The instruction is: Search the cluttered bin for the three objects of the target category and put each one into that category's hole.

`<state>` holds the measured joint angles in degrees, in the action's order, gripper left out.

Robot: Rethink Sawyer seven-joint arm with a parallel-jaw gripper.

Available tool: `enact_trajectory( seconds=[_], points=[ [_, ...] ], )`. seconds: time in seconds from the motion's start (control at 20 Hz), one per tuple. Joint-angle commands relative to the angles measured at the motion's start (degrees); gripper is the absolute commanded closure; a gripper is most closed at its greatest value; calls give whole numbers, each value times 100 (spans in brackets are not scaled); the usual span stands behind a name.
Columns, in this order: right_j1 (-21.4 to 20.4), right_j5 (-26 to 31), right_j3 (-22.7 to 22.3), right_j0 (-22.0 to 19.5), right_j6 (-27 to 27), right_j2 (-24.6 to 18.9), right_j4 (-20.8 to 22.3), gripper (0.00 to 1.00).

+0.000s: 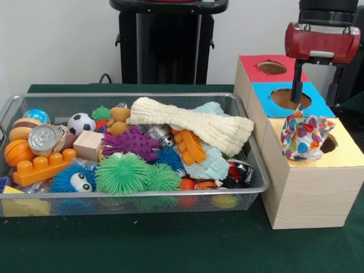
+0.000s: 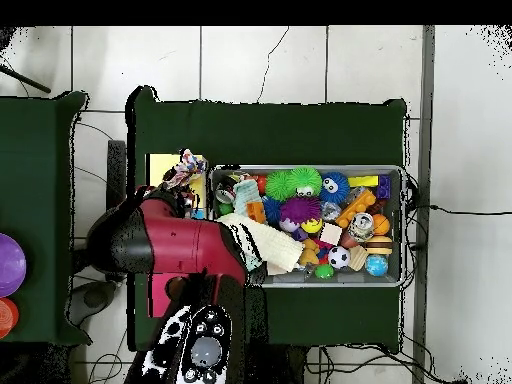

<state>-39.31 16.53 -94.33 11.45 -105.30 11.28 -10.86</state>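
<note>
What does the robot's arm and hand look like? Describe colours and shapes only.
In the front view, the hand has a glossy red, rounded housing with a pale plate beneath and thin black fingers. From overhead, the arm is a thick red tube with black joints, and a black-and-white section near the base.

The wire bin (image 1: 250, 142) is packed wall to wall — no bare mesh floor shows between the toys. A cream cloth (image 1: 193, 122) drapes across the heap's top and overhangs the rim toward the wooden box (image 1: 307, 187), covering what lies beneath. Spiky green balls (image 1: 136, 175) crowd the front wall; the orange block (image 1: 42, 166) and the can (image 1: 44, 139) fill the left end.

On the box, the red hole (image 1: 272, 67) lies open. The gripper (image 1: 311, 108) hangs above the blue hole (image 1: 290, 98), and the spotted cloth (image 1: 306, 135) sits bunched over the yellow hole (image 1: 329, 143), blocking most of it. Between bin and box — only a narrow gap.
</note>
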Motion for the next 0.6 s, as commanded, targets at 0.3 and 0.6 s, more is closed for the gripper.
enact_trajectory(
  seconds=[0.3,0.6],
  points=[
    [41,456,-379,-270,-1088,-274,-226,100],
    [-29,482,-447,-284,-1057,-323,-212,100]
  ],
)
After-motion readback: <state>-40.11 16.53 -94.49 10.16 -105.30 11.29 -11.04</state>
